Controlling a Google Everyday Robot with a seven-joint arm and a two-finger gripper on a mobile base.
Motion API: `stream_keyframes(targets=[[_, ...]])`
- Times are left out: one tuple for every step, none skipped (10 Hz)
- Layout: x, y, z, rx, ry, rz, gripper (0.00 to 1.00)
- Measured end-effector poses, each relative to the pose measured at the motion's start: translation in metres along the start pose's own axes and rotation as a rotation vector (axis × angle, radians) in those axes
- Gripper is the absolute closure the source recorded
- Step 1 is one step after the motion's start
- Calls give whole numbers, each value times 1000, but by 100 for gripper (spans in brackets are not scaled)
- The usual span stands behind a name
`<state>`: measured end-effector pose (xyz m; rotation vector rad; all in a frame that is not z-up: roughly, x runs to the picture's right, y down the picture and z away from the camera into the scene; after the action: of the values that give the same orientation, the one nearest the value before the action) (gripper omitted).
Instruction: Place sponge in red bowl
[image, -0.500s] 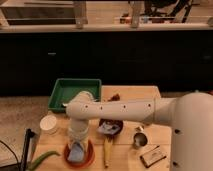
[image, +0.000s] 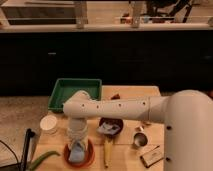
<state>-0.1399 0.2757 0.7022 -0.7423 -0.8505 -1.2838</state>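
gripper: at the end of the white arm, pointing down at a tilt into the red bowl; wrist directly above the bowl's middle
gripper state: cannot tell, the tip is too blurred; it may be holding the sponge or have just let go
sponge: blue-grey pad inside the red bowl, right under the gripper; looks tilted, upper end up by the gripper, lower end on the bowl floor
why so: the approach from above drops the pad in the centre of the bowl, clear of the rim; the tilt suggests it is not fully settled, or not yet let go
red bowl: front-left part of the wooden table, upright, rim showing on both sides of the sponge
task stage: judged at or just about release; the sponge is already within the rim
arm: runs from above the red bowl out to the right, to the robot's body
maroon bowl: just right of and behind the red bowl, holds a bluish item; not the target
yellow object: right of the red bowl, lying lengthwise, close but apart
metal cup: further right of the red bowl, past the yellow object
white cup: behind-left of the red bowl
green tray: well behind the red bowl, partly covered by the arm
green long item: left of the red bowl, near the table edge
vs earlier frame: almost no change; arm shifted slightly left, gripper still over the red bowl, sponge in the same spot, other objects unmoved
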Motion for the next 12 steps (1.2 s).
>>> stream_keyframes(targets=[[1, 1, 0, -5, -6, -5, 98], [1, 2, 1, -13, -16, -14, 90], [1, 1, 2, -21, -28, -32, 82], [1, 1, 3, -23, -33, -39, 73], [1, 3, 4, -28, -39, -35, 61], [1, 3, 6, -35, -44, -36, 50], [1, 1, 7, -51, -49, -41, 40], [1, -1, 8, -54, -51, -45, 30], [1, 0, 7, -55, -51, -43, 24], [1, -1, 6, -57, -51, -48, 20], [1, -4, 5, -60, -51, -57, 20], [1, -3, 4, -61, -49, -59, 20]])
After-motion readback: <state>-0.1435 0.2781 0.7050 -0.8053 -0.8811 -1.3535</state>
